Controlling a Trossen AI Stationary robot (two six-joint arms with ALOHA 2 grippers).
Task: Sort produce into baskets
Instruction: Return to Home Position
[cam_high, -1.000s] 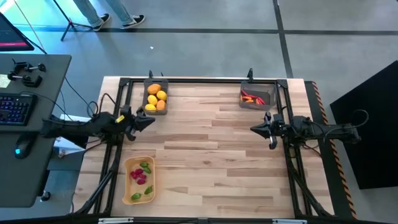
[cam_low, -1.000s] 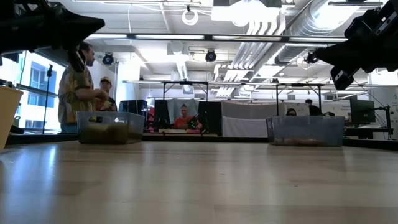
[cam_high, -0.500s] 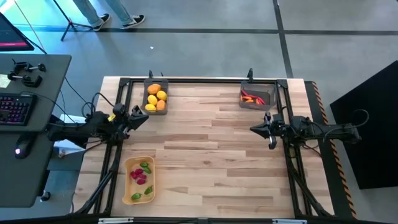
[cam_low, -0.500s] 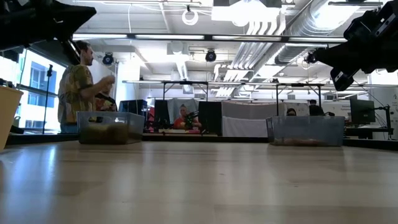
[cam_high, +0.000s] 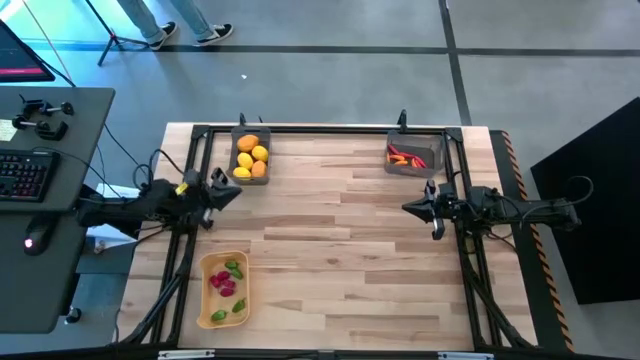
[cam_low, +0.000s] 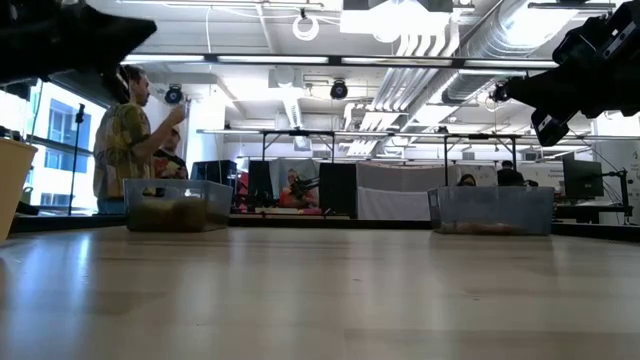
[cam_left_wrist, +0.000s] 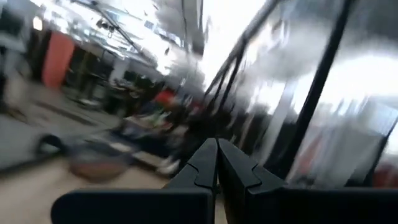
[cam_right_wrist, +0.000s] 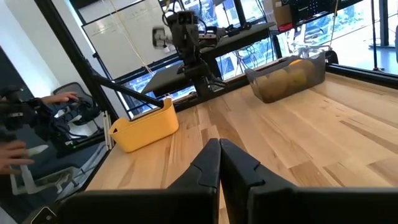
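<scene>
Finding nearest, by the left front corner of the pale wooden plank table (cam_high: 340, 260), a tan-yellow oblong tray with rounded corners (cam_high: 203, 290), and in it only small green and magenta produce pieces (cam_high: 226, 285).

Moving farther in, meeting the left gripper (cam_high: 230, 190) at the table's left edge, pointing towards the middle, apart from the tray and a little short of the fruit bin. Seeing its dark fingers (cam_left_wrist: 205, 163) in the left wrist view pressed flat together, clenched on nothing. Catching it in the low view as a dark shape high above the boards.

Meeting the right gripper (cam_high: 410, 207) at about the same depth near the right edge, facing the left one across the bare planks and well apart from it. Seeing its fingers (cam_right_wrist: 205, 163) likewise closed tight with nothing between them, and the arm raised clear of the table.

Reaching the far edge: on the left, a dark grey rectangular bin (cam_high: 233, 155) filled with rounded yellow and orange fruits (cam_high: 252, 153); on the right, a second dark grey rectangular bin (cam_high: 432, 152) holding slim red and orange chilli shapes (cam_high: 403, 156), gathered on its left side.

Looking past the table in the low view, seeing a person in a patterned shirt (cam_low: 122, 145) standing behind the fruit bin, one hand lifted.
</scene>
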